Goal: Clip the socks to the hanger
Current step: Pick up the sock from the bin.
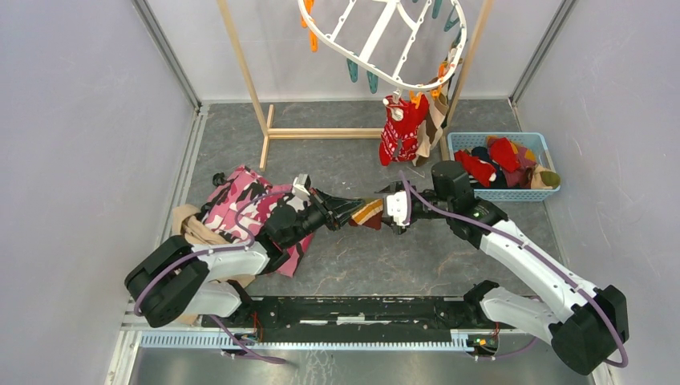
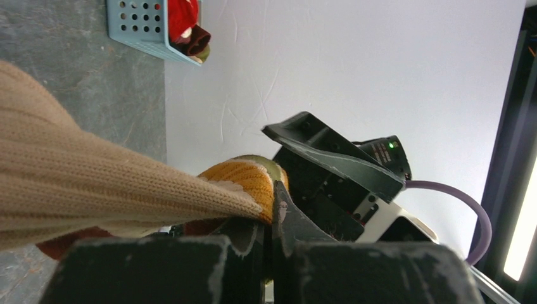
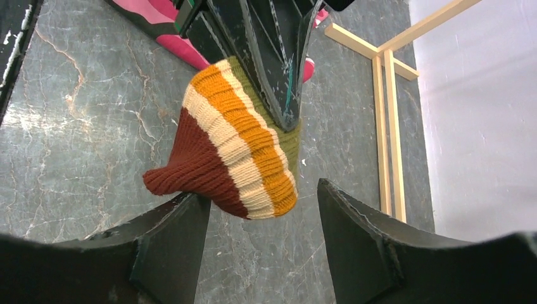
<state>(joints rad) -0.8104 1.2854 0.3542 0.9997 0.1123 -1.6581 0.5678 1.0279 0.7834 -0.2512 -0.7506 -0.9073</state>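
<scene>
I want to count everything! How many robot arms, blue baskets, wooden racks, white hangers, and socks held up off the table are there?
Robot arms: 2 (left arm, right arm)
Blue basket: 1
Wooden rack: 1
White hanger: 1
Striped sock held up: 1
Total: 6

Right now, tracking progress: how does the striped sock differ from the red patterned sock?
The striped sock is pinched in the left tool; the red patterned sock hangs from the hanger. The striped sock has orange, cream and maroon bands; the red patterned sock is red with white. Both are held, not lying loose.
</scene>
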